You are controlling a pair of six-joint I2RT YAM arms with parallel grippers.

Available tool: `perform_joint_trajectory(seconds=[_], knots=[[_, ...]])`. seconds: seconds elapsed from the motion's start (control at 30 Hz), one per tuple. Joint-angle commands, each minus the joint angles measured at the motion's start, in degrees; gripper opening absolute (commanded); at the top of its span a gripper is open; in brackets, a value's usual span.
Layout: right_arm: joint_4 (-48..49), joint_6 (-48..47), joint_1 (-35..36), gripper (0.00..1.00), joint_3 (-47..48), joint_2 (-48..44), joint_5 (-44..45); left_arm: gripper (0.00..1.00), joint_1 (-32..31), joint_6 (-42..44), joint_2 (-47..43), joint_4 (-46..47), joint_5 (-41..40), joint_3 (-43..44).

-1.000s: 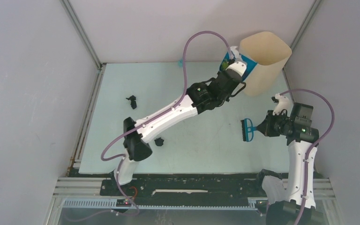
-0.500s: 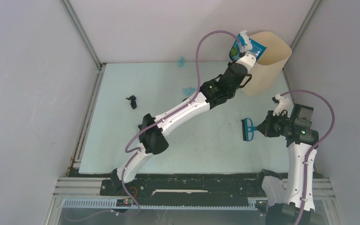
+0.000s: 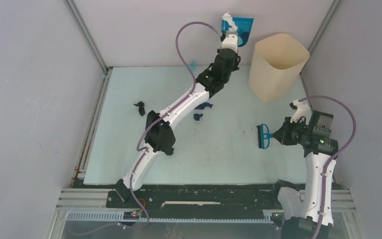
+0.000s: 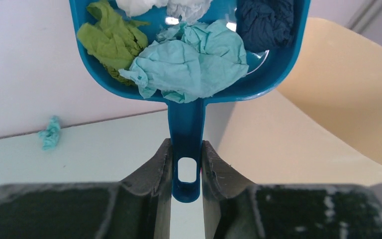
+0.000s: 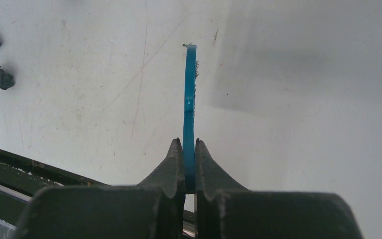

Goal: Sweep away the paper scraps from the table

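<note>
My left gripper (image 3: 228, 34) (image 4: 186, 167) is shut on the handle of the blue dustpan (image 3: 238, 24) (image 4: 186, 117), held high against the back wall, left of the bin. The pan holds paper scraps: green (image 4: 110, 42), light blue (image 4: 194, 62), navy (image 4: 266, 22), white (image 4: 142, 5). On the table (image 3: 229, 159) lie a black scrap (image 3: 140, 107), dark blue scraps (image 3: 202, 110) beside the left arm, and a light blue one (image 3: 192, 64) (image 4: 50, 133) at the back edge. My right gripper (image 3: 278, 135) (image 5: 189, 145) is shut on the blue brush (image 3: 262, 137) (image 5: 189, 99), low over the table's right side.
A tall beige bin (image 3: 277, 67) (image 4: 338, 99) stands at the back right corner. Two black bits (image 5: 2, 78) lie left of the brush. Grey walls close in the table on three sides.
The left arm has swung the loaded dustpan back and to the left, from the bin's rim to the back wall. The right arm and brush have not moved.
</note>
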Motion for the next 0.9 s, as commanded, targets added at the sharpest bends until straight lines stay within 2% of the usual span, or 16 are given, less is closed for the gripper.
perform_joint_trajectory(seconds=[0.0,0.07,0.23,0.43,0.67,0.87], knots=[[1.4,0.8,-0.2,0.0,-0.1,-0.6,-0.1,0.0,-0.4,-1.7,-6.4,-1.5,3.1,-2.6],[1.4,0.7,-0.2,0.0,-0.1,-0.7,-0.2,0.0,-0.6,-1.6,-9.7,-4.2,4.2,-7.1],[1.1,0.5,-0.3,0.0,-0.1,-1.5,-0.5,0.0,-2.6,-3.4,-22.7,-7.3,4.1,-24.7],[1.7,-0.7,-0.6,0.0,1.0,-3.6,-1.5,0.0,-5.4,-6.3,-33.6,-16.7,2.7,-38.9],[-5.4,-0.4,-1.0,0.0,22.4,0.3,-6.1,0.0,-8.5,-8.4,-45.3,-21.9,6.3,-56.4],[1.7,5.4,-1.1,0.0,40.2,7.7,-3.2,0.0,-13.3,-11.6,-52.6,-21.7,5.0,-71.8]])
